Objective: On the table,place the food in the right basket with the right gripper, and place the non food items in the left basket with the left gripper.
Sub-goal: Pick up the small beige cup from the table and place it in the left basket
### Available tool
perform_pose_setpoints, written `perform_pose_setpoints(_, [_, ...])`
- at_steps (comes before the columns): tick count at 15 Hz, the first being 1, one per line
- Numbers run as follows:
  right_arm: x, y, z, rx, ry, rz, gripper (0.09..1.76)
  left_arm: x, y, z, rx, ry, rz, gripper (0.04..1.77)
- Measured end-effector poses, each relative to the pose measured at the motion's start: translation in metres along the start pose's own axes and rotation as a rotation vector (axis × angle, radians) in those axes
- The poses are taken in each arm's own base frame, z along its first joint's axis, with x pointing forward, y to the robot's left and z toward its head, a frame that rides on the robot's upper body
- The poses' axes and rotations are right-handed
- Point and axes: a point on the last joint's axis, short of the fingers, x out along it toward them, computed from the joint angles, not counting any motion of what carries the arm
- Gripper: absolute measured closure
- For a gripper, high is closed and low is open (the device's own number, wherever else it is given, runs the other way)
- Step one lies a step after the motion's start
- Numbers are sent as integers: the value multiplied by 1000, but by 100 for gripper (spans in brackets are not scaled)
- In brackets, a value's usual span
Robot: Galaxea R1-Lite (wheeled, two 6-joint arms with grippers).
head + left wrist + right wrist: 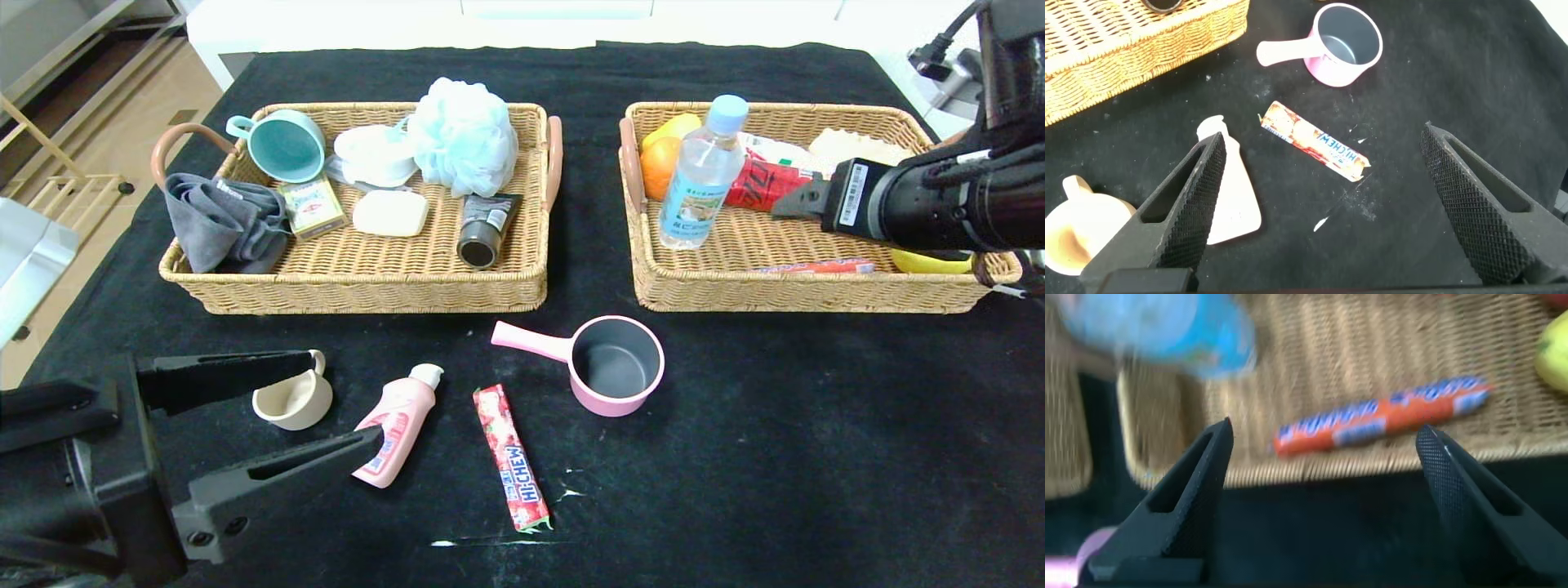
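Head view: we take the pink saucepan [616, 365] on the table [816, 457] as landmark. The Hi-Chew stick [512, 457], pink squeeze bottle [397, 425] and beige cup [294, 398] lie left of it; the left gripper [343, 398] hovers there, fingers spread, empty. Behind it, the right basket [804, 286] holds the clear bottle [702, 173] and orange sausage stick [816, 267]; the right gripper [788, 200] is above.

Left wrist view: we see wide jaws over the candy.

Right wrist view: we see parted fingers [1180, 502] over the sausage, holding nothing.
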Motion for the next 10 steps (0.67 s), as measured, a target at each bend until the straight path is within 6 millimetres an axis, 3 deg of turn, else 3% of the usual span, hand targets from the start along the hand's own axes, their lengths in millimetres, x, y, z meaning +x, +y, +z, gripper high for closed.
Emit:
perform_pose_setpoints(4, [-22,-1,-30,-222,50,179,18,1,0,-1,-2,6,0,9])
perform_pose_setpoints(10, [-44,12,-84,-414,-56,435,16,-2,-1,0,20,-3,-1,9])
